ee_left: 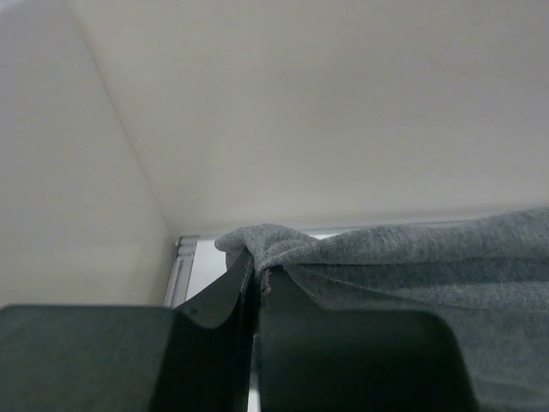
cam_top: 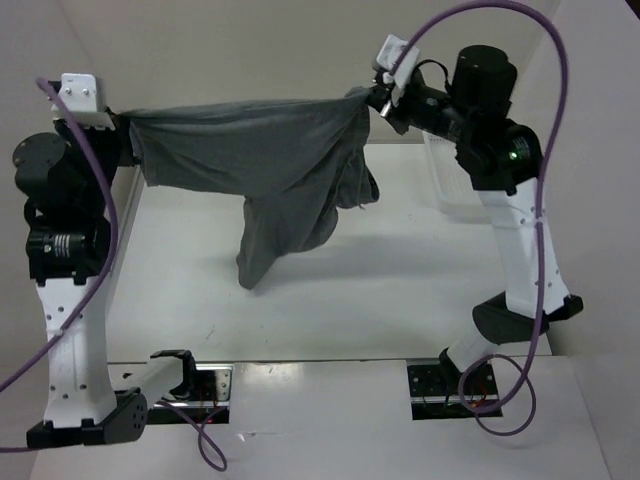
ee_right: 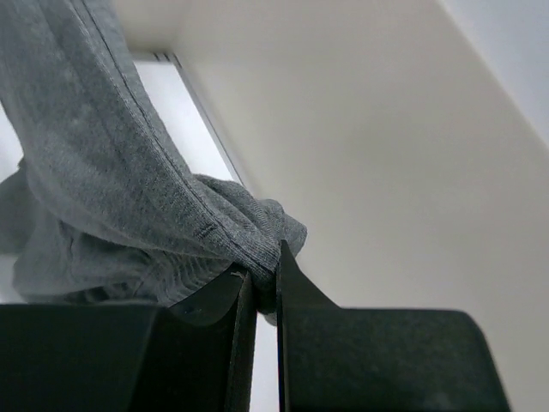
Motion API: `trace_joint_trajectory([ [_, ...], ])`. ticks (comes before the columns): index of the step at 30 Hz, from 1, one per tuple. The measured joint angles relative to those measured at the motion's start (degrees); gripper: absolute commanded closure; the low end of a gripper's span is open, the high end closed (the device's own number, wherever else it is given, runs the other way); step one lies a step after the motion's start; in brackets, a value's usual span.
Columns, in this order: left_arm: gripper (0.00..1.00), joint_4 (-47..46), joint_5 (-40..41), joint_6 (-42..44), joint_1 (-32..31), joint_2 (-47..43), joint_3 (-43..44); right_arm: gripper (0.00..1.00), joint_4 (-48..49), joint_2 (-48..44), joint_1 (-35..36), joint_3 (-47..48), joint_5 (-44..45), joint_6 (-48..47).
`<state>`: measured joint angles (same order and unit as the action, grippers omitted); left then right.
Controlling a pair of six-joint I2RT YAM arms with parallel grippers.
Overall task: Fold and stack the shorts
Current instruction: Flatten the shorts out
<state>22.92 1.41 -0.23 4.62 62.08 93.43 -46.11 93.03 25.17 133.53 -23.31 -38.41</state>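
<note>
Mid-air stretch-out stage, by the look of it. Got the shorts (cam_top: 260, 160) strung up well above the table (cam_top: 400, 290), pinched at one end of the top edge by the left gripper (cam_top: 122, 125) and at the other end by the right gripper (cam_top: 372, 97). Pulled fairly taut along that top edge, with one leg dangling down toward the middle of the table and a bunched-up lump sagging under the right-hand end. Can't tell whether the low tip of that leg touches the table or just hangs above it.

Checked both wrist views: claws pressed together on a wad of grey cloth each, with barely any gap and a bit of cloth poking out past the tips. Looks like a stitched seam running into the right-hand pinch.

So: no fold made yet, nothing laid flat, nothing stacked. Early in the job, at a guess.

Next move, probably: let go of both ends while the cloth is still well above the table. Worth keeping the top edge taut until the release, otherwise expect that bunched part to land as a crumple. Also worth watching the loose leg, likely to tuck under itself on landing.
</note>
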Motion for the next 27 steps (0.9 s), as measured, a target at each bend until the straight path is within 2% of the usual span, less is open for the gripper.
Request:
trace_joint_trajectory([
  [7, 1.00, 0.7, -9.6, 0.0, 0.1, -3.7, 0.4, 1.00, -0.5, -9.6, -0.1, -2.1, -5.5, 4.5],
  [12, 1.00, 1.1, -15.6, 0.0, 0.1, 1.8, -2.0, 1.00, 2.0, -12.7, -0.1, -11.4, -3.8, 7.5],
  [15, 1.00, 0.8, -16.5, 0.0, -1.0, 7.3, -5.1, 1.00, 4.6, -11.9, -0.1, -19.5, -0.5, 8.6],
  [20, 1.00, 0.6, -15.0, 0.0, -7.0, 15.1, -14.6, 1.00, 8.0, -1.0, -1.7, -29.9, 3.1, 11.7],
  [22, 1.00, -0.2, -13.9, 0.0, -9.1, 18.9, -17.8, 0.99, 8.9, 6.2, -3.0, -30.8, 4.5, 13.4],
  [23, 1.00, -0.7, -13.5, 0.0, -9.7, 20.6, -18.8, 0.94, 9.7, 9.9, -3.8, -30.7, 5.2, 14.2],
  [25, 1.00, -1.9, -11.8, 0.0, -10.2, 24.8, -19.9, 0.91, 11.2, 17.2, -5.4, -29.2, 6.9, 15.9],
  [27, 1.00, -3.8, -9.7, 0.0, -10.1, 29.0, -19.9, 0.69, 12.4, 24.4, -6.9, -26.5, 9.5, 17.6],
])
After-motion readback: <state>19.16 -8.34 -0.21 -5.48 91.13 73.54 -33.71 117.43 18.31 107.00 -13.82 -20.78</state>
